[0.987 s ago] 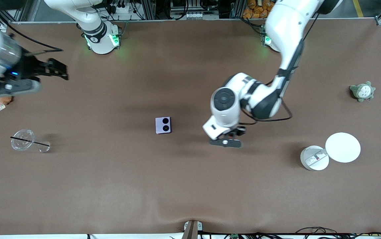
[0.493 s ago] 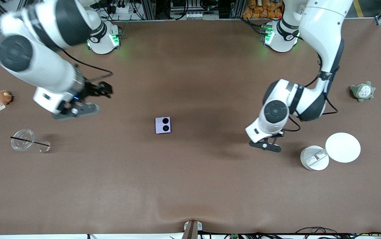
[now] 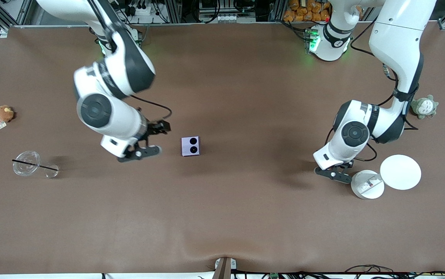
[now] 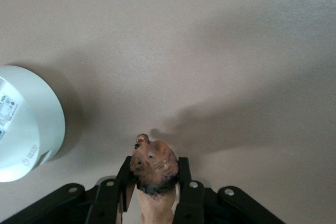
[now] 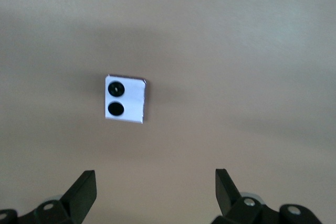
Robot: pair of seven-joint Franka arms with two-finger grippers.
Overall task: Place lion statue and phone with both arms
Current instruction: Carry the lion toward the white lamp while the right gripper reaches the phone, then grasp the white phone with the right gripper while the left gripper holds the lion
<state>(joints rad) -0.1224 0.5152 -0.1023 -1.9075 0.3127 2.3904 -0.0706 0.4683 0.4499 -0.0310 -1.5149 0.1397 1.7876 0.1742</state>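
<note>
The phone [image 3: 190, 146] is a small squarish lavender-white folded phone with two black circles, lying flat at the table's middle. It also shows in the right wrist view [image 5: 125, 98]. My right gripper [image 3: 159, 128] hangs open and empty just beside the phone, toward the right arm's end, its jaws wide apart in the right wrist view [image 5: 156, 192]. My left gripper [image 4: 154, 176] is shut on the reddish-brown lion statue [image 4: 153, 162], held above the table. In the front view the left gripper [image 3: 340, 168] is next to a white round container, and the lion is hidden under the hand.
A white round container [image 3: 367, 184] [image 4: 26, 124] and a flat white disc [image 3: 400, 172] lie toward the left arm's end. A grey-green plush [image 3: 423, 106] sits farther back. A brown plush [image 3: 4, 113] and a clear cup with straw [image 3: 26, 163] are at the right arm's end.
My right arm swung in from the table's end to just beside the phone. My left arm carried the lion from the middle toward the white container.
</note>
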